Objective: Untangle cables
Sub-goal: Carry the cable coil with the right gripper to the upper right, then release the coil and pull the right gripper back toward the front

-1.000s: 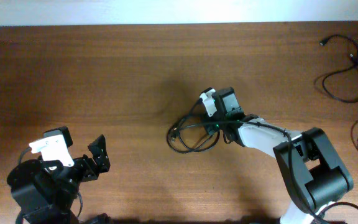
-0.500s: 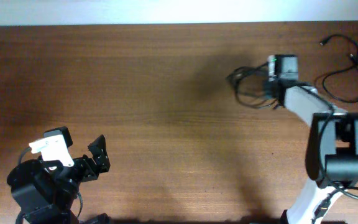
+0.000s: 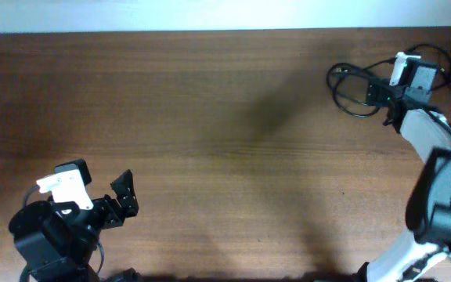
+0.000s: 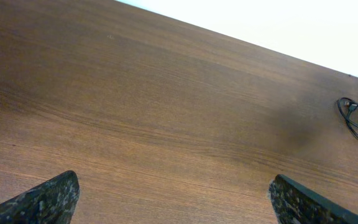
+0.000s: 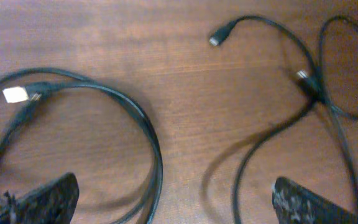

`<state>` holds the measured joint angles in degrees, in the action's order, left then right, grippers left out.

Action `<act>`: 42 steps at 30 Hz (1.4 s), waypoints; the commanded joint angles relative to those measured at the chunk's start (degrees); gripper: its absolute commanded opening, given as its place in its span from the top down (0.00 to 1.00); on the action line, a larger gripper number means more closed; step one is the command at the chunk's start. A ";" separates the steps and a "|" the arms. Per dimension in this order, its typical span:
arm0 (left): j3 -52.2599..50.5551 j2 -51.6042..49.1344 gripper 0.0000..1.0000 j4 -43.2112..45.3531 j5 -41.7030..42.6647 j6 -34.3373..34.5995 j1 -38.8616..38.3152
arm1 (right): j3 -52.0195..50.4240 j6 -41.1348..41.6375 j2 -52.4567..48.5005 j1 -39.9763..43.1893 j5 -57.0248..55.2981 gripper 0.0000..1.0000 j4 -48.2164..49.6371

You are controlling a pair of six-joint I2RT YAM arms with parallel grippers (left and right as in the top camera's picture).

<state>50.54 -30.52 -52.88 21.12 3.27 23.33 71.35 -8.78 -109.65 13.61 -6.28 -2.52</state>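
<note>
Two groups of cables show near the right gripper point(image 3: 378, 92), which hangs over the far right corner of the table point(image 3: 210, 117). Another cable lies at the table's right edge, nearer the front. Just to the left of that gripper, in the overhead view, lies a looped cable point(image 5: 79, 79) with a flat metallic plug point(image 5: 15, 94) resting at the loop's upper left. Several strands cross one another at its left side, and the pictures do not show whether this is one cord coiled on itself or two caught together. On the gripper's other side a second cable point(image 5: 309, 84) curves away with its small plug end point(image 5: 215, 40) lying free, and a bare strip of wood separates it from the loop. The right gripper's fingers point(image 5: 48, 199) stand wide apart with nothing between them. The loop's lower edge runs close by one of them, but whether it touches cannot be told. The left gripper point(image 3: 124, 194) waits far from the right gripper, at the opposite near corner, its fingers equally spread and empty. Its wrist camera catches only a sliver of the loop in the distance. Judged from this layout, the sorting is well along: the second cable looks separated and laid out. What seems left is the crossed section of the loop, which may need its strands drawn apart before every cord lies on its own.
</note>
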 commanded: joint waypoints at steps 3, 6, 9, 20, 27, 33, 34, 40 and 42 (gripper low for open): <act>0.02 0.11 0.01 0.04 -0.20 -0.24 0.35 | 0.72 16.13 21.29 -4.74 3.54 0.01 -26.80; 0.02 0.11 0.01 0.04 -0.17 -0.24 0.35 | 0.72 18.95 27.39 -5.84 21.24 0.02 -42.10; 0.02 0.13 0.01 0.04 -0.20 -0.24 0.35 | 0.72 18.18 28.83 -5.84 28.61 0.02 -51.47; 0.02 0.11 0.01 0.04 -0.17 -0.26 0.35 | -7.17 9.11 43.69 -5.84 30.73 0.02 -60.63; 0.02 0.11 0.01 0.04 -0.17 -0.24 0.35 | -12.07 9.20 40.57 -5.84 30.71 0.02 -64.02; 0.02 0.11 0.01 0.04 -0.20 -0.24 0.35 | -12.07 9.20 31.10 -5.84 29.55 0.02 -71.93; 0.02 0.11 0.01 0.04 -0.17 -0.24 0.35 | -12.09 9.20 30.27 -5.84 30.12 0.02 -72.52; 0.02 0.11 0.01 0.04 -0.17 -0.24 0.35 | -18.12 7.50 29.46 -11.13 29.70 0.01 -69.42; 0.02 0.11 0.01 0.04 -0.20 -0.24 0.35 | -21.62 7.74 29.46 -18.12 29.92 0.02 -62.88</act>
<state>50.54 -30.57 -53.04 21.10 3.27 23.33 52.31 -0.51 -80.20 0.60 23.49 -69.78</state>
